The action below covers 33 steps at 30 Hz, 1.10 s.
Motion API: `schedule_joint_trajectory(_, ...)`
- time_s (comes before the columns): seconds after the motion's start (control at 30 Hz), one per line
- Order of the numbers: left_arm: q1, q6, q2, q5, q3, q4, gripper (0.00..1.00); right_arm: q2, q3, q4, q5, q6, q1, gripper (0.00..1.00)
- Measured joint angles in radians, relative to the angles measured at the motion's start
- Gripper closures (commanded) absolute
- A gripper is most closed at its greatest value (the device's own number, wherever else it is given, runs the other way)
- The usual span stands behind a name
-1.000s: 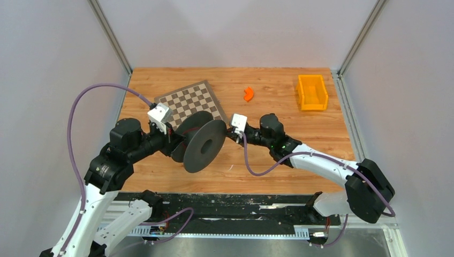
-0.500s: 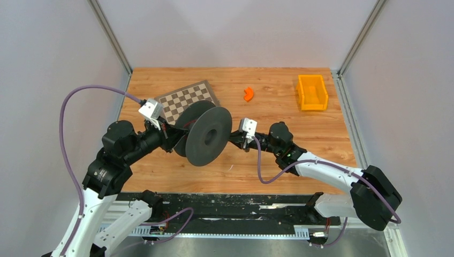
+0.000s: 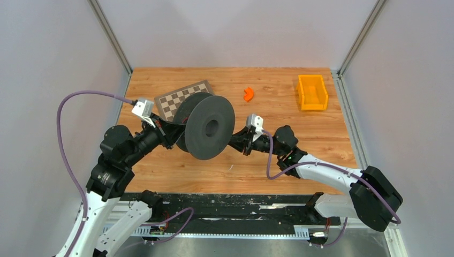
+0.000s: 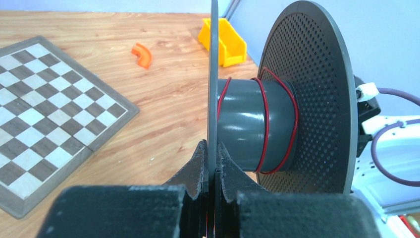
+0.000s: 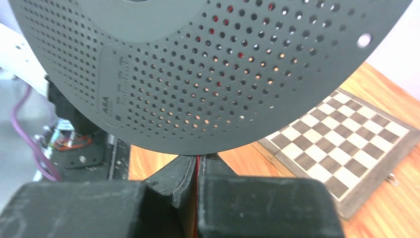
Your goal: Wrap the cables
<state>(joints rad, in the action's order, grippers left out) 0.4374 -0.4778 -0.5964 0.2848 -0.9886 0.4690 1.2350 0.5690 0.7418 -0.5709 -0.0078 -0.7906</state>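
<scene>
Red cable [image 4: 264, 124] winding underway: clamps spool [image 3: 210, 127] rim with left hand [image 4: 212, 163] at 9 o'clock, pinches cable with right hand [image 5: 197, 166] at 3; probably needs another taut turn next.

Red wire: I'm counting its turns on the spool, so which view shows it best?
Left wrist: the red wire loops openly around the spool hub. Right wrist gives only red glimpses through the flange holes; the top view hides it.

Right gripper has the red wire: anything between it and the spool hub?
Yes. The perforated flange of the spool stands directly in front of the right gripper, hiding the hub behind it. The red wire likely has to pass over that flange's rim to reach the hub.
</scene>
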Motion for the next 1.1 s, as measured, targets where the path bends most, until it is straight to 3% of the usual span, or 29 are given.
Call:
schedule_joint_trajectory(0.27, -0.002, -0.153, 0.049, -0.031, 0.066, -0.141, 1.00, 0.021, -0.007, 0.222, -0.089, 0.384, 0.000, 1.00)
schedule_joint_trajectory(0.5, -0.005, -0.336, 0.087, -0.041, 0.146, -0.257, 1.00, 0.193, 0.009, 0.614, -0.179, 0.832, 0.008, 1.00)
schedule_joint_trajectory(0.57, -0.005, -0.374, 0.091, -0.049, 0.160, -0.269, 1.00, 0.224, 0.016, 0.657, -0.179, 0.901, 0.012, 1.00)
schedule_joint_trajectory(0.8, -0.005, -0.475, 0.121, -0.101, 0.237, -0.299, 1.00, 0.264, 0.009, 0.715, -0.123, 1.019, 0.034, 1.00)
schedule_joint_trajectory(1.1, -0.005, -0.563, 0.160, -0.165, 0.315, -0.315, 1.00, 0.264, -0.019, 0.692, -0.033, 1.038, 0.053, 1.00)
